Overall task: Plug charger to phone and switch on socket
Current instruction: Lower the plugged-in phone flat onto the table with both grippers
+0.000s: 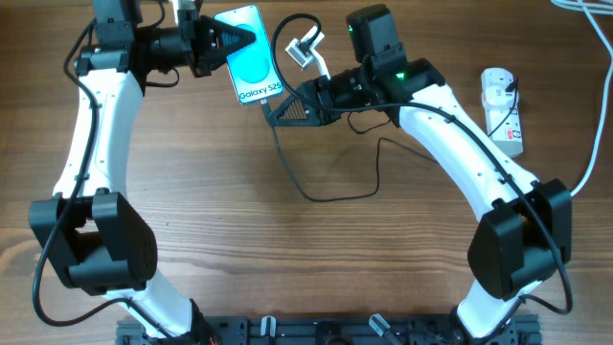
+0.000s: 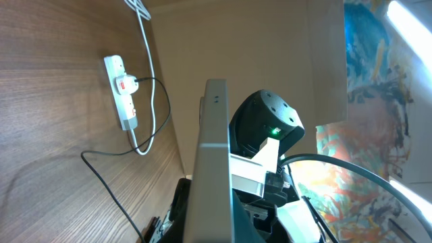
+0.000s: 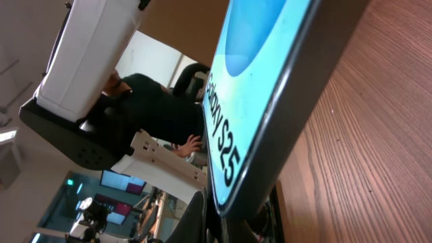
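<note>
I'm clenching the Galaxy S25 phone (image 1: 254, 62) in the left gripper (image 1: 233, 39) near the bench's far edge. Right gripper (image 1: 279, 108) is sitting at its lower end by the charger cable (image 1: 316, 196); jaws closed on the plug. I'm risking a misaligned tip shoving the phone loose.

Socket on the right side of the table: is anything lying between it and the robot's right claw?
Yes, the loose charger cable. Between the right gripper, at the lower end of the phone, and the socket there is that arm's own body, the table and the cable. The thin charger cable hangs from the gripper and trails across the wood.
</note>
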Action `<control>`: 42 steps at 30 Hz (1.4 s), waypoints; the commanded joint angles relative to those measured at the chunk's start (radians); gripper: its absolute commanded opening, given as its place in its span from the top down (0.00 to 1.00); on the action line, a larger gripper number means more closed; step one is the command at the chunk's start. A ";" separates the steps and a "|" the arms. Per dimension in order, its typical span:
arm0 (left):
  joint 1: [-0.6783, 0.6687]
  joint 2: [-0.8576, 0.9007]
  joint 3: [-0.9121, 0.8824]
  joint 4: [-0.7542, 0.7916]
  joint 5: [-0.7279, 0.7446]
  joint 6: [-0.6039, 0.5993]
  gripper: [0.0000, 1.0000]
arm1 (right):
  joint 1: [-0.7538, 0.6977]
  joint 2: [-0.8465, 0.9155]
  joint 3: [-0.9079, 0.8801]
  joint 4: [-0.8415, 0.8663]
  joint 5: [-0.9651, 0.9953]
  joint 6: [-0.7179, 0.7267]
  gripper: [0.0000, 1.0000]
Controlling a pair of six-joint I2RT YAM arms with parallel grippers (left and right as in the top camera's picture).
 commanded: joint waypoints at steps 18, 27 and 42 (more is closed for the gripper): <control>-0.065 -0.020 -0.003 -0.013 0.110 0.079 0.96 | -0.016 -0.006 0.029 0.146 0.106 0.136 0.96; -0.103 -0.020 -0.003 -0.027 0.110 0.079 0.96 | -0.040 -0.006 0.029 0.210 0.166 0.188 0.96; -0.052 -0.020 -0.004 -0.027 0.088 0.084 0.96 | -0.042 -0.006 0.029 0.106 0.096 0.101 0.50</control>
